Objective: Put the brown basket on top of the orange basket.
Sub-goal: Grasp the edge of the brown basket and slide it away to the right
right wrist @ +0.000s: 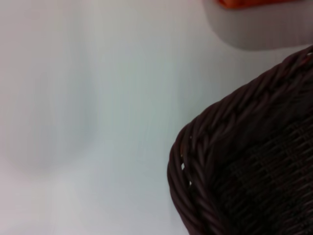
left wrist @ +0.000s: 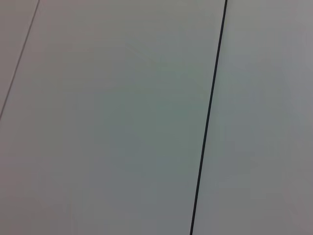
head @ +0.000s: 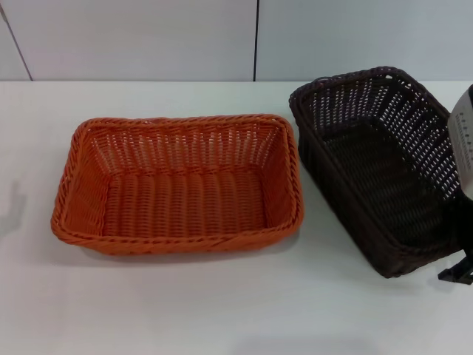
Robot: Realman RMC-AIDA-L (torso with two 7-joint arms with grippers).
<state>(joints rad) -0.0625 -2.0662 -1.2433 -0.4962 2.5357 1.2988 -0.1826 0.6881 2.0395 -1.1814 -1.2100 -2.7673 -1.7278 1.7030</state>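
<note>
The orange basket [head: 177, 185] sits on the white table, left of centre in the head view, and holds nothing. The brown basket [head: 377, 163] is to its right, turned at an angle, with its rim close to the orange basket's right side. My right gripper [head: 460, 268] shows only partly at the right edge, against the brown basket's near right corner. The right wrist view is close on a braided corner of the brown basket [right wrist: 230, 161], with a sliver of the orange basket [right wrist: 254, 2] beyond. My left gripper is out of view.
The white table [head: 222, 310] runs to a pale wall with a dark vertical seam [head: 256, 37] behind the baskets. The left wrist view holds only pale panels and a dark seam [left wrist: 208, 122].
</note>
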